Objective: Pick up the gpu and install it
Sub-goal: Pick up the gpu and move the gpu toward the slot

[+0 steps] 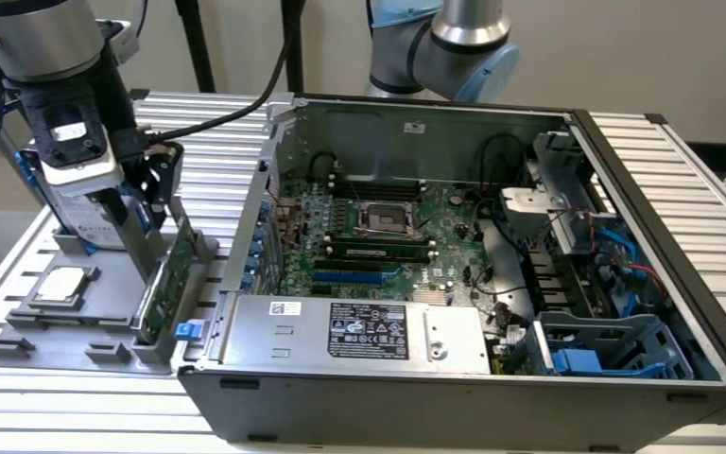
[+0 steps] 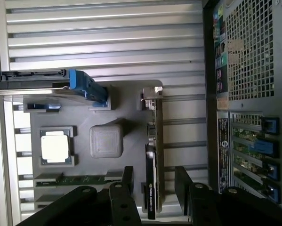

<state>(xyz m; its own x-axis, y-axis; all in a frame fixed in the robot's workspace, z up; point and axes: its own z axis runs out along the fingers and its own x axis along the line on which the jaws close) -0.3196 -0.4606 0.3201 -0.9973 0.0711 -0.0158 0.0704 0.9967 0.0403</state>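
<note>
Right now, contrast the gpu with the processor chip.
The gpu stands on edge; the processor chip lies flat. The gpu is long and green; the processor chip is square and silver. Open jaws flank the gpu, not the processor chip. Both sit in the gray holder.

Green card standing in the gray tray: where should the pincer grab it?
Grab its top long edge, coming straight down from above. The card stands on its edge in a slot of the tray, so that top edge is free, and its two flat faces suit one finger each. The open pincer sits over it.
</note>
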